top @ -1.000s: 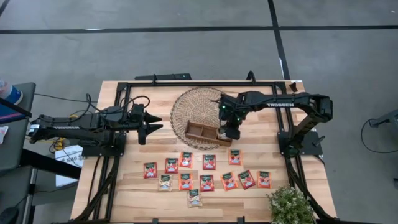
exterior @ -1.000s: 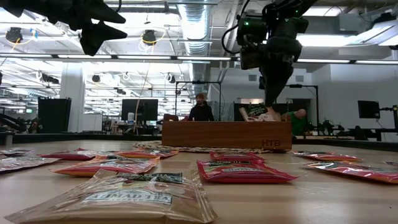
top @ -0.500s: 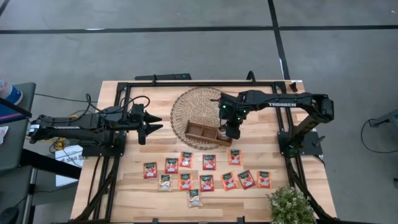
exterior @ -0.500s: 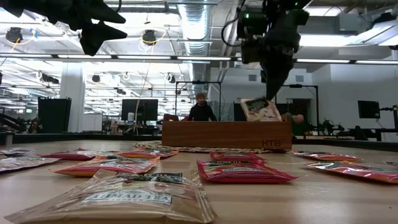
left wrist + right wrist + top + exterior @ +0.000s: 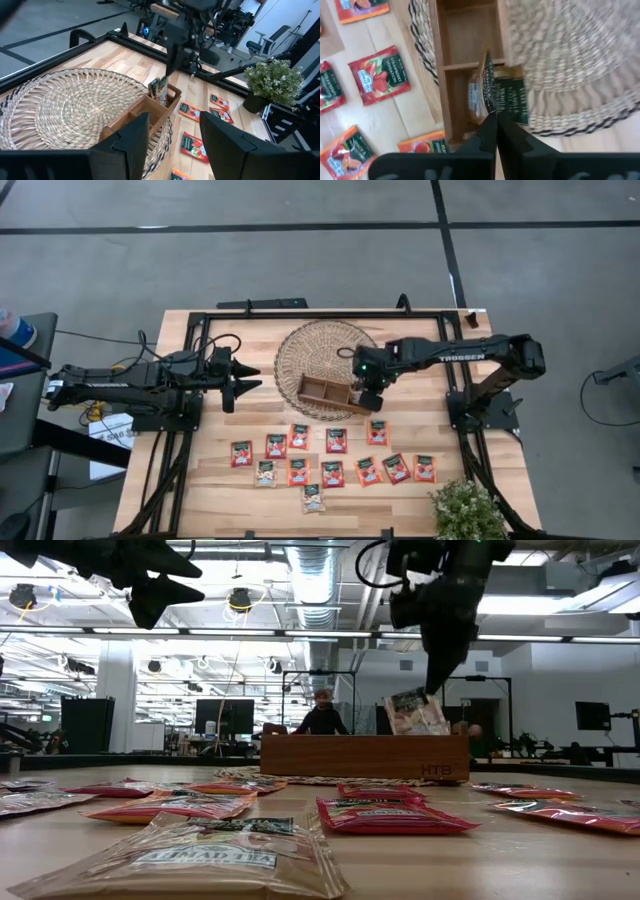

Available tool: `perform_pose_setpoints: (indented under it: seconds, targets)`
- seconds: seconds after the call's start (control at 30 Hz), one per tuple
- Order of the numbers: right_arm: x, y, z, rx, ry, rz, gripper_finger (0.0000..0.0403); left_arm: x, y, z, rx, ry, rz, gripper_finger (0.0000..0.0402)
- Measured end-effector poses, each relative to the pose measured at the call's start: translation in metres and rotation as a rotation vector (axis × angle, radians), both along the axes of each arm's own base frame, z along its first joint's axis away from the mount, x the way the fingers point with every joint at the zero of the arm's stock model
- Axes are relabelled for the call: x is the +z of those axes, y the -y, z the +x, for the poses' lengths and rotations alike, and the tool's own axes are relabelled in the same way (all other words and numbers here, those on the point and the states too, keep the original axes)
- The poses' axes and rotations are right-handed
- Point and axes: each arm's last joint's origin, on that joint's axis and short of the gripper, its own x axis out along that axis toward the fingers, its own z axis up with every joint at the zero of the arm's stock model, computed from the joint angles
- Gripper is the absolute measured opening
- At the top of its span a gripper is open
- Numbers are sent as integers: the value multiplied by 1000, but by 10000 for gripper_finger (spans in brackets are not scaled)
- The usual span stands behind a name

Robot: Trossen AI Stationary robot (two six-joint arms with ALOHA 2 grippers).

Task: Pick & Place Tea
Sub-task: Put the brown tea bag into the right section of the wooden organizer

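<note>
My right gripper (image 5: 371, 391) (image 5: 432, 688) hangs over the right end compartment of the brown wooden tray (image 5: 318, 392) and is shut on a tea sachet (image 5: 415, 714) (image 5: 486, 92). A second sachet (image 5: 514, 100) with a green band stands in the same compartment. Several more sachets (image 5: 336, 441), mostly red-orange and a few whitish, lie flat in two rows nearer the table's near edge. My left gripper (image 5: 246, 378) (image 5: 171, 142) waits open above the table's left part, pointing toward the tray. My right gripper pinches the sachet's top edge (image 5: 489, 107) between its two fingertips, coming from above and pointing down. The sachet hangs tilted below the fingers. Its lower part is behind the tray's front wall (image 5: 360, 757), so whether it rests on the tray floor I cannot tell.
The tray sits partly on a round woven mat (image 5: 312, 350). A potted plant (image 5: 467, 510) stands at the near right corner. A black frame (image 5: 200, 330) edges the table. Bare wood (image 5: 420, 415) lies between the tray and the sachet rows.
My right gripper has moved up over the tray's right end compartment, staying shut. The sachet it holds has risen with it and shows more above the tray's wall than before.
</note>
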Motion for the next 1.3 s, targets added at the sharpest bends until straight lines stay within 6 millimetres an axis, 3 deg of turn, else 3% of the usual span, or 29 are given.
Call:
perform_pose_setpoints:
  seconds: [0.23, 0.97, 1.3]
  targets:
    - [-16, -15, -4, -92, -23, -52, 0, 0, 0, 0, 0, 0, 0, 167]
    - [-14, -43, -10, -159, 22, -139, 2, 0, 0, 0, -3, 1, -2, 167]
    - [-17, -43, -16, -153, -45, -143, 79, 0, 0, 0, -3, 1, -2, 167]
